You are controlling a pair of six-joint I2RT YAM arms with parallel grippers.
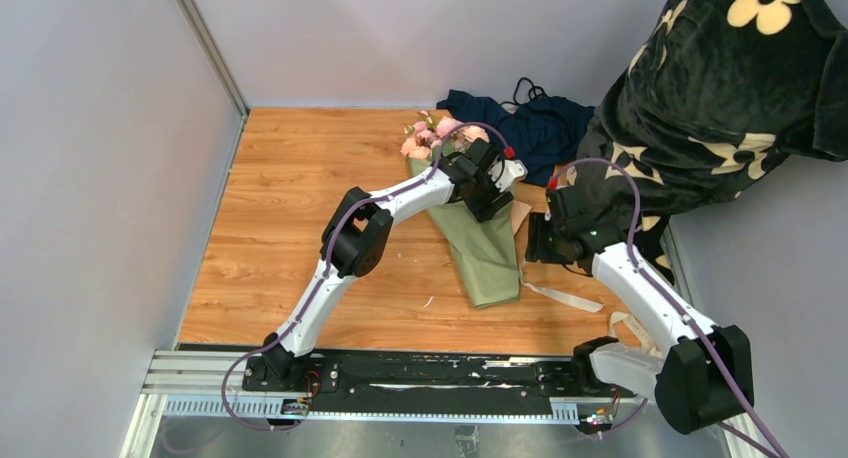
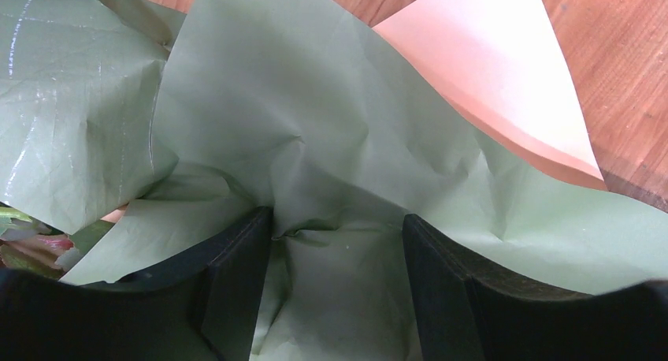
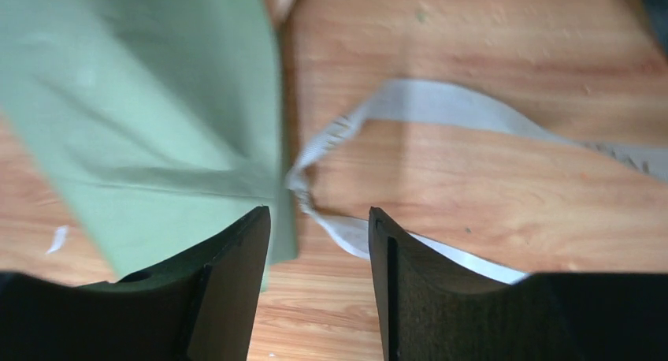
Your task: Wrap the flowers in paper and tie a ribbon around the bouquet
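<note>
Right tool [image 3: 319, 215]: jaws wide, nothing between the pads. Ribbon [image 3: 457, 109] lies flat on the tabletop [image 1: 290, 208] just ahead of and below the fingertips. One strand passes between the tips and runs under the right-hand finger. A second strand arcs away across the wood. Both meet at a kink touching the edge of the green paper.

Ribbon's long axis runs crosswise to the tool's reach, leading away from the narrow end of the bouquet [image 1: 480, 248] toward the right arm's side. The right arm is clearly nearer. My read is that any pick-up falls to it, from above, at the strand between its tips.

Left tool [image 2: 337, 227]: jaws apart, set astride the wrap at mid-length, with puckered paper [image 2: 315, 140] touching both inner faces. It looks like a steadying hold on the bundle.

Bouquet lies on its side at mid-tabletop, with the flowers [image 1: 432, 138] at the far end.

Materials:
- Paper: thin and matte, creases sharply, sage outside with a tan flap turned up.
- Ribbon: narrow, limp, cream, weave visible.
- Tabletop: smooth wood-grain.

Ribbon not yet round the cone.
</note>
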